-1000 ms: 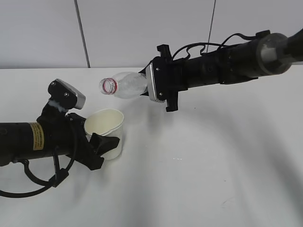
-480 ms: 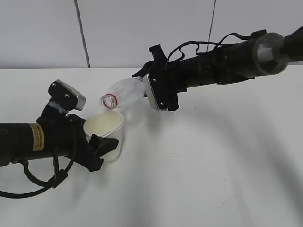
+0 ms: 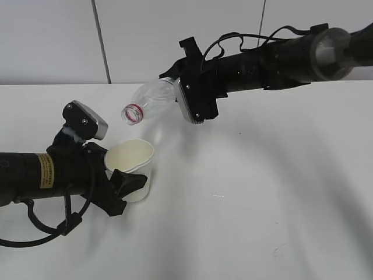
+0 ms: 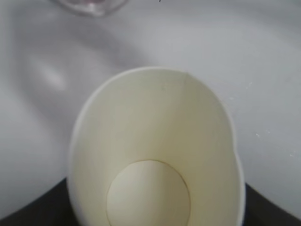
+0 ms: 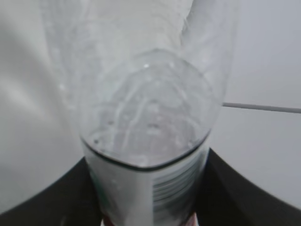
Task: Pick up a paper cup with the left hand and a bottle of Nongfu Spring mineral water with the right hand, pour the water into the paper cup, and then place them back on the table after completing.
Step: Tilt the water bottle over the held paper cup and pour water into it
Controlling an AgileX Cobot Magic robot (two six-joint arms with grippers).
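Two pincers [image 3: 119, 184] [image 3: 182, 96] clenched: left on squashed paper cup [image 3: 130, 166], right on ribbed clear bottle [image 3: 148, 102]

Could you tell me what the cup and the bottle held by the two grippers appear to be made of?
The cup looks like matte cream paper: an opaque thin wall whose rim is squeezed out of round, with a seamed disc bottom. The bottle seems to be thin clear glossy plastic: see-through, ribbed, droplets inside, with a red ring at its neck.
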